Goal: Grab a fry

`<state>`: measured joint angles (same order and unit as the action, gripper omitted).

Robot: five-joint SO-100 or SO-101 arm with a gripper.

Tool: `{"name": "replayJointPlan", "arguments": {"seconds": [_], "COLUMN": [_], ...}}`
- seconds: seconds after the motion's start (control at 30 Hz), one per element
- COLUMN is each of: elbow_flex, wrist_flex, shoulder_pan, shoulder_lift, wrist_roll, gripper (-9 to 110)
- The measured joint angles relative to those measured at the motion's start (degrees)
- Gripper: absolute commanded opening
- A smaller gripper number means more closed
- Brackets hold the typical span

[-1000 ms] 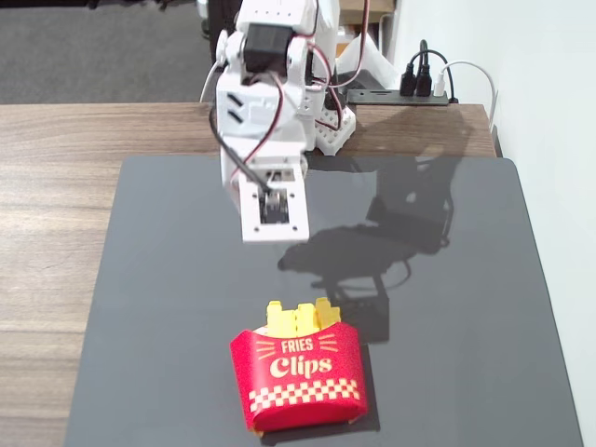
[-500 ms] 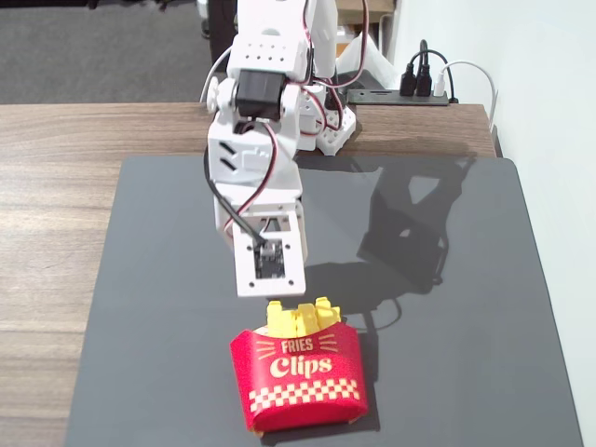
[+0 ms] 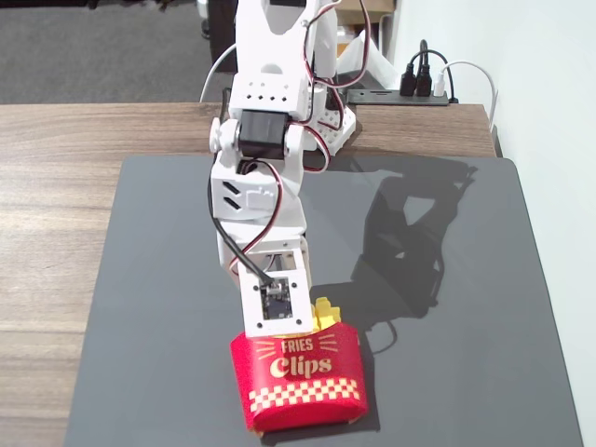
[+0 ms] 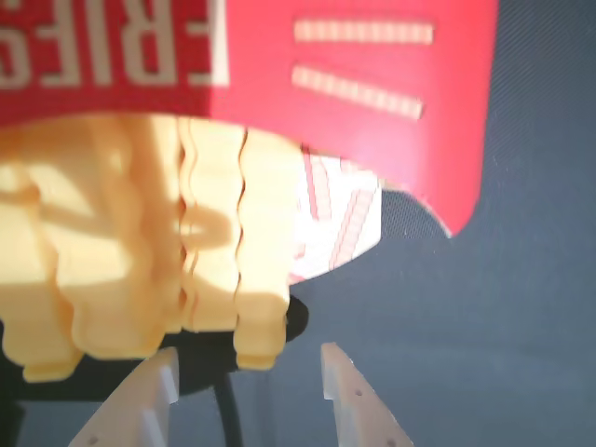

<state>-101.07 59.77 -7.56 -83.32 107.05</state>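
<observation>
— Hovering over the carton [image 3: 303, 377], are you?
— Yes; your gripper [image 4: 251, 386] is sitting spread, empty. The fry [image 4: 261, 251] is poking from the carton, its tip between the fingers [image 4: 349, 391], long axis pointing away from you.

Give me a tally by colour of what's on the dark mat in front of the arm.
Red: 1, the "FRIES Clips" carton.
Yellow: fries bunched in the carton; wavy edges blur together, count unclear.
Total: 1 carton plus an uncountable bunch of fries.
</observation>
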Motion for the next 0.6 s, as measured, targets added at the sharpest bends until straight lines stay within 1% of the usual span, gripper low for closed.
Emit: {"name": "replayJointPlan", "arguments": {"seconds": [0.4, 0.6], "elbow_flex": [1.7, 2.0], "wrist_flex": [-1.8, -1.7], "shoulder_pan": [0.1, 0.9], "shoulder_lift": [4.0, 4.4], "wrist_roll": [0.0, 0.0], "gripper": [19, 10]}}
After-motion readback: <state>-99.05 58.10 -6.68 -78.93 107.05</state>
